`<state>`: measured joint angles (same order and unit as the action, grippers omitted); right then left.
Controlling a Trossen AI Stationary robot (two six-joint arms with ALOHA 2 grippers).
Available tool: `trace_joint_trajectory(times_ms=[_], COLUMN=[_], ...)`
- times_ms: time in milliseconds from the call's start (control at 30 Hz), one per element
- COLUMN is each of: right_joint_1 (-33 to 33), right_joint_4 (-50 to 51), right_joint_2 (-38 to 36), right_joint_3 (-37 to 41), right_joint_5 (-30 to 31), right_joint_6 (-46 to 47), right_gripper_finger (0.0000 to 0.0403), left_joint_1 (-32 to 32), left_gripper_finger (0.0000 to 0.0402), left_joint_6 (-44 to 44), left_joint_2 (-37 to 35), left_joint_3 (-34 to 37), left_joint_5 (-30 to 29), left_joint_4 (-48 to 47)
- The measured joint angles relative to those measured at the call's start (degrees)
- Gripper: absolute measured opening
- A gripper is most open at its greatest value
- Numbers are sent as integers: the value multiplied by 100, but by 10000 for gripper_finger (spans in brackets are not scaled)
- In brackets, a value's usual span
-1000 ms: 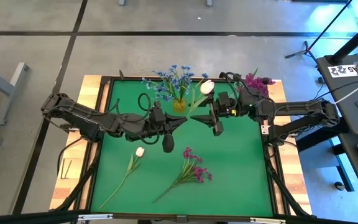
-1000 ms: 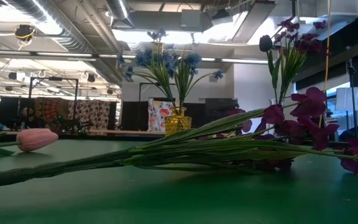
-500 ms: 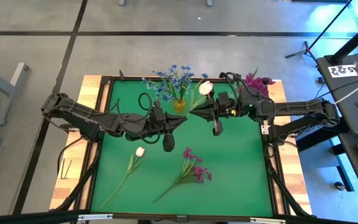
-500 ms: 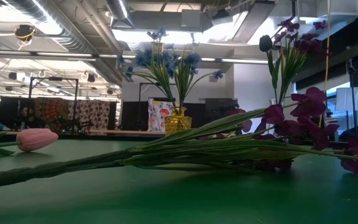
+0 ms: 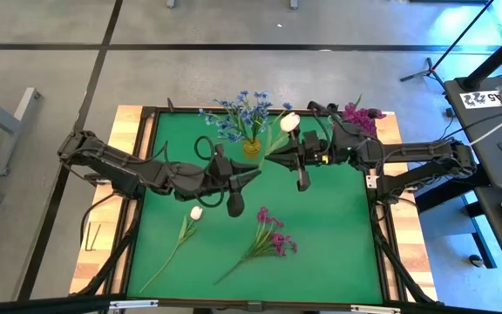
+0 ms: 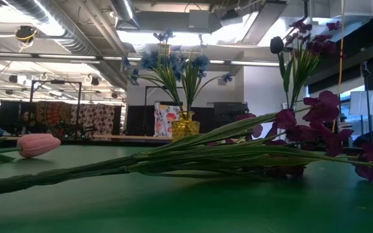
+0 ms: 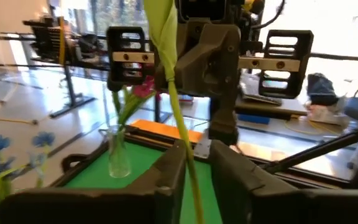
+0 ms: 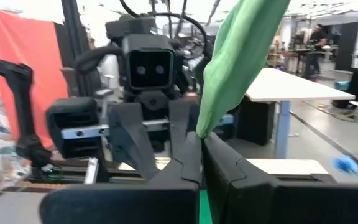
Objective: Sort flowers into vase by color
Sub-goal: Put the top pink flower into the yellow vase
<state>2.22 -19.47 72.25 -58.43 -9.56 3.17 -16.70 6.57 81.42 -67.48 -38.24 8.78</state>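
The right gripper [image 5: 271, 150] has just clamped onto the white tulip [image 5: 288, 122] above the bench [image 5: 338, 235]; the left gripper [image 5: 253, 171] now loosens around its stem, so the handover looks nearly done.

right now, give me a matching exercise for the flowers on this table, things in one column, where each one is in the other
Things:
1. blue flowers
2. white tulip with the stem in the air
3. loose magenta spray
4. other white tulip

Places:
A. lying flat on the green mat, near the middle front
B. standing in the yellow vase at the back
C. pinched by the right end effector
D. lying on the mat, below the left end effector

Pairs: 1-B, 2-C, 3-A, 4-D
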Motion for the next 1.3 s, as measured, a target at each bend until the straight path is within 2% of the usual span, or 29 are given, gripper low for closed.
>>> trace_joint_trajectory(times_ms=[367, 767, 933, 1033, 1300], right_joint_1=[7, 7, 60, 105, 370], right_joint_4=[669, 1220, 1194, 1108, 805], right_joint_2=[-35, -40, 185, 463, 889], right_joint_3=[1, 2, 2, 2, 2], right_joint_5=[1107, 2360, 2496, 2474, 2503], right_joint_6=[-580, -1260, -1288, -1297, -1413], right_gripper_finger=[2, 1, 1, 1, 1], left_joint_1=[-310, -620, -571, -461, -357], left_gripper_finger=[141, 152, 152, 151, 151], left_joint_6=[-264, -189, 112, 524, 1357], left_joint_2=[-453, -905, -926, -926, -926], left_joint_3=[-7, -7, -7, -7, -7], left_joint_5=[-1034, -1891, -1999, -2297, -2310], left_joint_4=[-343, -1039, -1577, -2071, -2864])
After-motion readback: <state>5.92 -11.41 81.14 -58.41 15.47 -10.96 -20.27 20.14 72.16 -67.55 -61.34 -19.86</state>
